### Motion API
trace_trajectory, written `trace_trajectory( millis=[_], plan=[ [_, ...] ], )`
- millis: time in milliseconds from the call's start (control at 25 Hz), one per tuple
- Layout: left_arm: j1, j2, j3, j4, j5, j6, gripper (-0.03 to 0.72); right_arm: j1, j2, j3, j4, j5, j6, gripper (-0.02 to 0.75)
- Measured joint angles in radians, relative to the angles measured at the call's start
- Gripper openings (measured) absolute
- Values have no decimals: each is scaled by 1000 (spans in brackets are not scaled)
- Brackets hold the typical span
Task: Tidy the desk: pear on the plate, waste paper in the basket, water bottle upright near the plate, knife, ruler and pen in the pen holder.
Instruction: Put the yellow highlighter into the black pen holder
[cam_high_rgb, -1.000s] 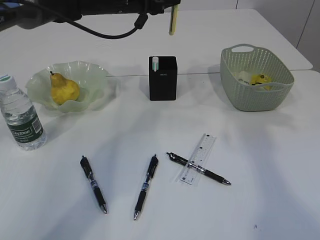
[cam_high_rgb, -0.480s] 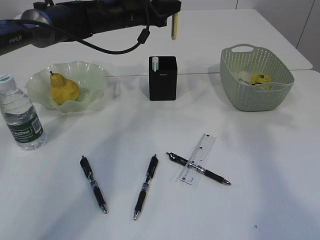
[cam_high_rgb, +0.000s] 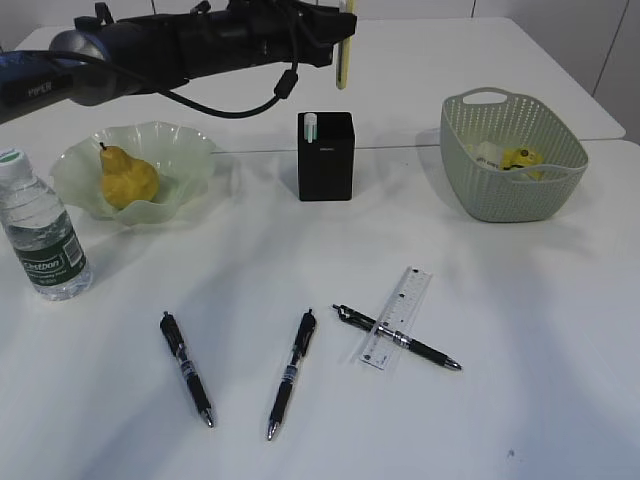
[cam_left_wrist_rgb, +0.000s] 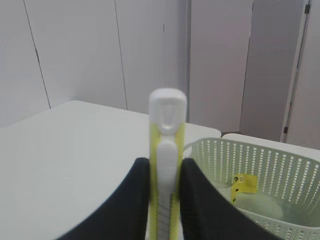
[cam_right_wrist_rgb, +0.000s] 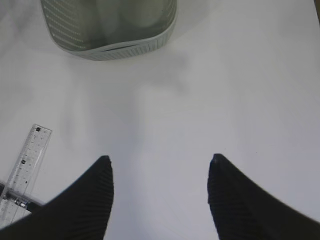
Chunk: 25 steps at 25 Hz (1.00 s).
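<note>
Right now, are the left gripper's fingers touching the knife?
Touching. Left wrist view shows both fingers pressed against the yellow knife between them, no gap either side.

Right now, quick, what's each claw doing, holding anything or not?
Left claw: closed on the yellow-and-white knife, held upright in the air above the pen holder.
Right claw: open, empty, over bare desk.

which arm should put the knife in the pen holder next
Left. Its hand is already clamped on the yellow knife, hanging upright in the air above the pen holder. The right hand is open and empty, high over the desk near the ruler.
</note>
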Motion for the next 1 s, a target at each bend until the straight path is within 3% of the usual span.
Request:
trace_trajectory(
  millis=[1000],
  plan=[
    [8, 55, 0, -6, -22, 0, 109, 0, 0, 0, 0, -10, 0, 473]
  ],
)
